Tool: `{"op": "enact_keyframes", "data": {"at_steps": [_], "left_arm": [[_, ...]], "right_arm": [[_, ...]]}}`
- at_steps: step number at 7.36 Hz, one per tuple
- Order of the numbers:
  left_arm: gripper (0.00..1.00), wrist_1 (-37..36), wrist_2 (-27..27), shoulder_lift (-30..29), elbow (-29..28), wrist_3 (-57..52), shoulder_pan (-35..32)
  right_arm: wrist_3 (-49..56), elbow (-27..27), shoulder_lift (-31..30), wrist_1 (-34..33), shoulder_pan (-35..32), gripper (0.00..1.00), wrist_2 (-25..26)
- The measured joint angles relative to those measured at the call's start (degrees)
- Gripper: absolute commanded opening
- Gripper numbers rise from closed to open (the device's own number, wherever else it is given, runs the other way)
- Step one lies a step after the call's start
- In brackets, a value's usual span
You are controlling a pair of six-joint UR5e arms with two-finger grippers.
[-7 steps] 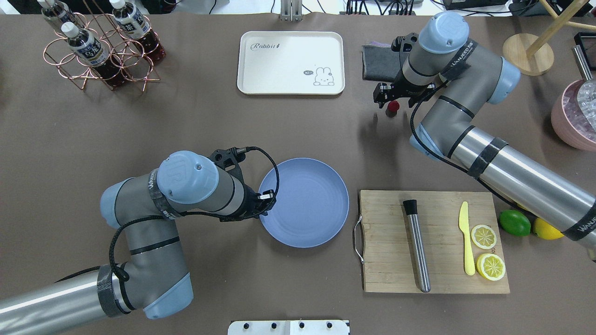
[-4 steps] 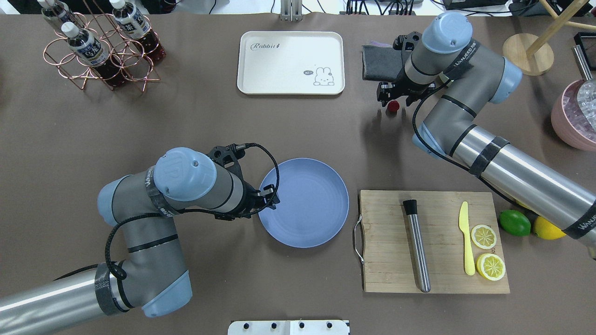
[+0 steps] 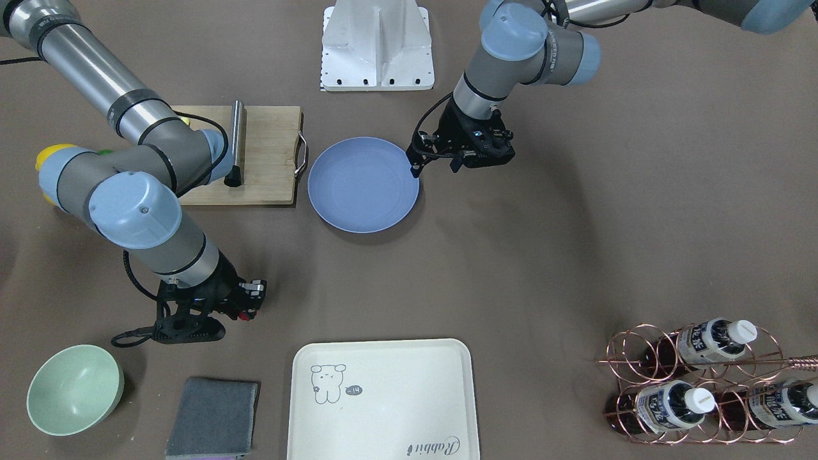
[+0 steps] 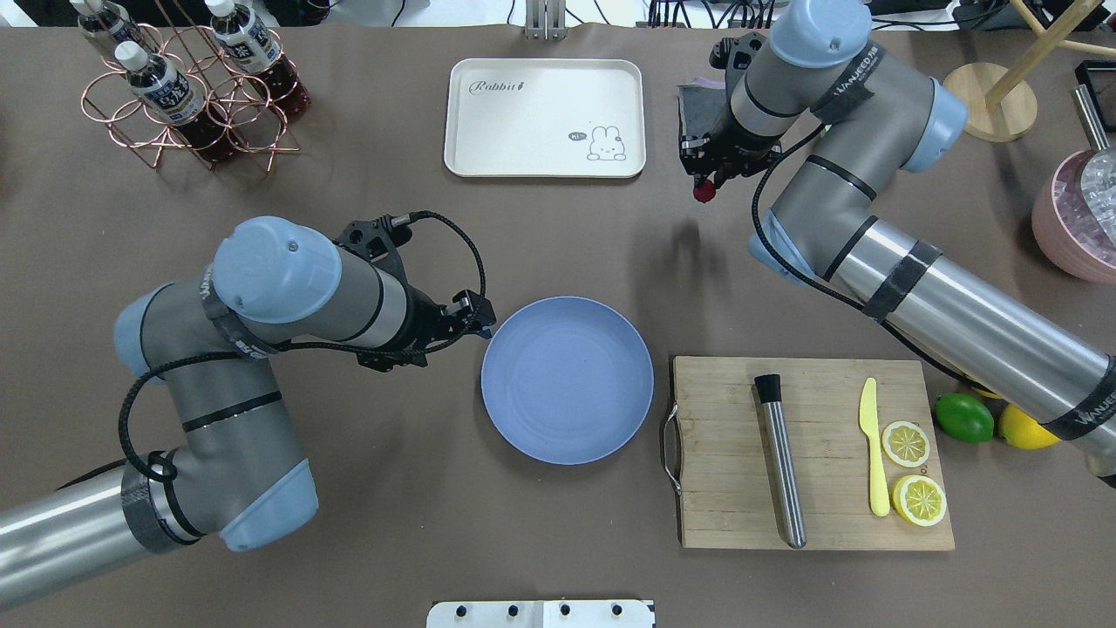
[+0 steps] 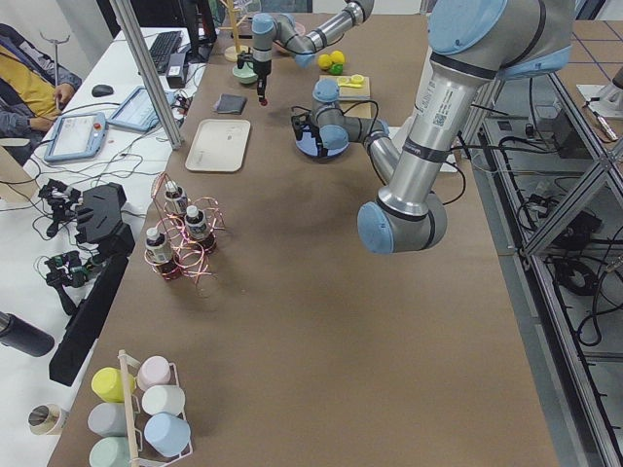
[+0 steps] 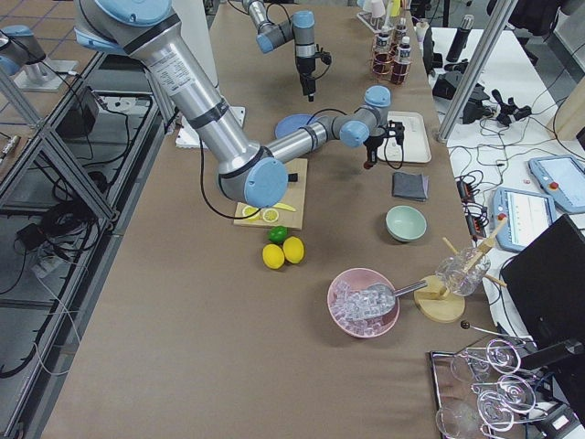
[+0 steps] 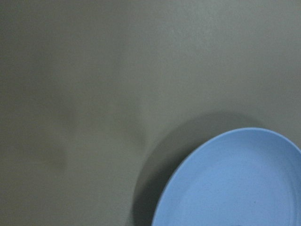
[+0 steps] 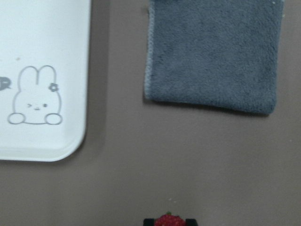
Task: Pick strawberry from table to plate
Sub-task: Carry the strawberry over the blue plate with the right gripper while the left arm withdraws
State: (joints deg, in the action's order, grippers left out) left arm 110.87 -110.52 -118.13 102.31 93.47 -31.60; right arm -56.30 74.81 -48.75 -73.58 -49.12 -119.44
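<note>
The right arm (image 4: 915,288) reaches far out over the bench (image 4: 366,227), elbow bent and wrist turned straight down. The right gripper (image 4: 704,181) hangs clear of the bench, jaws pinched on the strawberry (image 4: 704,188). The left arm (image 4: 218,410) folds back at its elbow with the forearm about level. The left gripper (image 4: 472,318) sits low and angled down; its jaws stand wide open

The plate (image 4: 567,410) looks smooth, matt (plastic, seemingly) — the cloth (image 8: 214,52) fuzzy.
</note>
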Motion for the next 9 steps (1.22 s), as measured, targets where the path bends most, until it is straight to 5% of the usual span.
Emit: {"op": "enact_keyframes", "data": {"at_steps": [4,7,8,9], "left_arm": [[0.96,0.0,-9.9,9.0,3.2,-16.2,-14.8],[0.96,-0.3,-14.8,14.7,2.4,-33.8,-24.9],[0.97,-0.5,-17.0,15.4,2.1,-36.4,-27.4],[0.97,-0.5,-18.0,15.7,2.1,-37.4,-28.5]], "right_arm": [[-14.5,11.4,2.4,-6.3,11.3,0.00,3.5],[-18.1,13.5,1.5,-7.9,21.1,0.00,9.2],[-18.3,13.6,1.1,-8.2,22.5,0.80,9.9],[-18.4,13.7,0.7,-8.3,23.1,1.00,10.2]]}}
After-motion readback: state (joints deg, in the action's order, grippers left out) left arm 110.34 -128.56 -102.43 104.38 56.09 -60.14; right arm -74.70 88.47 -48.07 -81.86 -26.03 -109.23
